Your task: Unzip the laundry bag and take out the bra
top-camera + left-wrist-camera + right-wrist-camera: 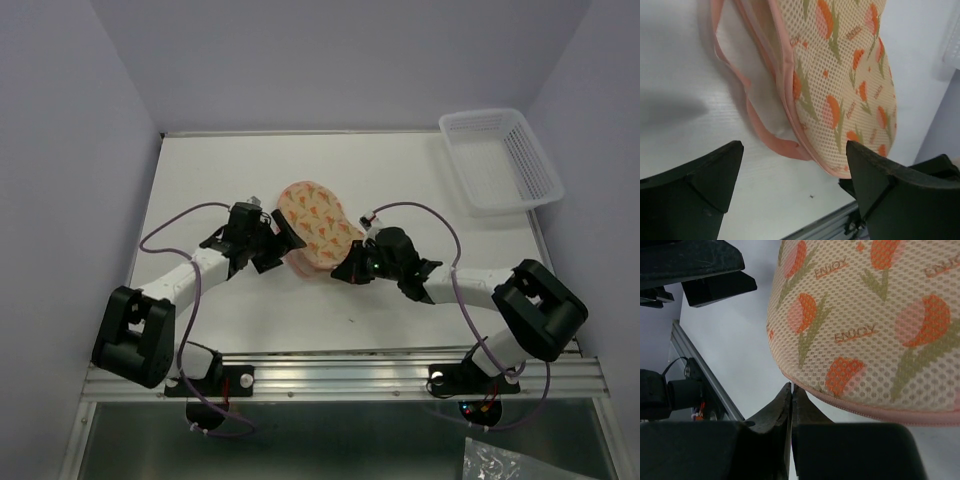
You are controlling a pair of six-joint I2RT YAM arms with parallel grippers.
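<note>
The laundry bag [315,225] is a cream mesh pouch with orange tulip marks and pink zip edging, lying mid-table. My left gripper [285,240] is open at the bag's left side. In the left wrist view [794,147] its jaws straddle the bag's near end [840,75] and the pink loop [765,135] without touching them. My right gripper [345,265] is at the bag's near right edge. In the right wrist view [791,386] it is shut, its tips pinching the pink zip edge [865,407]. The bra is not visible as a separate thing.
A white plastic lattice basket [500,160] stands at the table's far right corner. The white table [220,180] has walls behind and at both sides. A metal rail [340,375] runs along the near edge.
</note>
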